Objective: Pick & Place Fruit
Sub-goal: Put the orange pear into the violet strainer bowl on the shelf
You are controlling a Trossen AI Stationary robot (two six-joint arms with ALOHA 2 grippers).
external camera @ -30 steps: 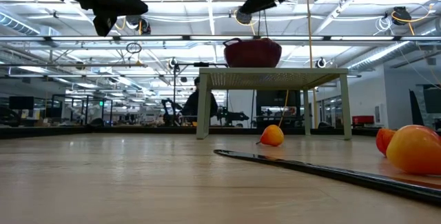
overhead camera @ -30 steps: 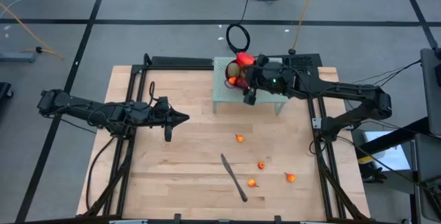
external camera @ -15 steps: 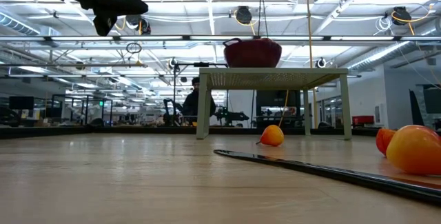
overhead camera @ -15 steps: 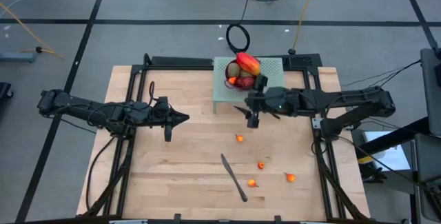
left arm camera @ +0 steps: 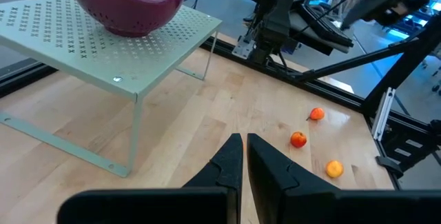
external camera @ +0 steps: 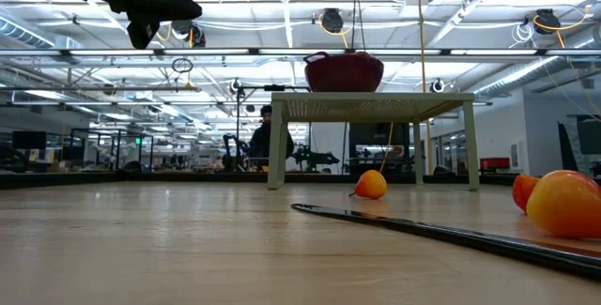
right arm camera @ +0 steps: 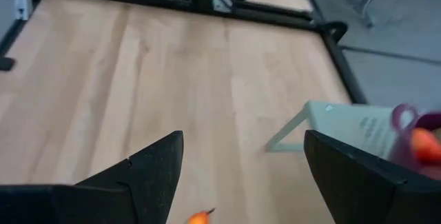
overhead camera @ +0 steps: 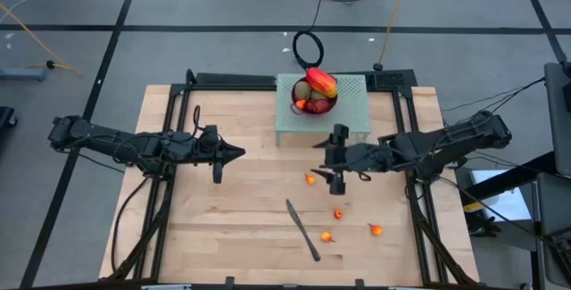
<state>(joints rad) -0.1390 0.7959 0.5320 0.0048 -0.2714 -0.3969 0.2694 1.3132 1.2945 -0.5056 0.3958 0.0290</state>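
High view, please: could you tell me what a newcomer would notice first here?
The purple bowl heaped with fruit stands on a pale perforated stand at the table's far edge. The right hand hovers open beside a small orange fruit; a knife lies nearer.

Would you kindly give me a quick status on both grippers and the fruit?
Right gripper open, empty, above small orange-red fruit. Left gripper shut, waiting left of the pale perforated stand. Long dark-handled knife lies among loose fruit.

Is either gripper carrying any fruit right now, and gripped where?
Nothing is held. The right gripper is open and empty above the table beside a small orange fruit; the left gripper is shut on nothing.
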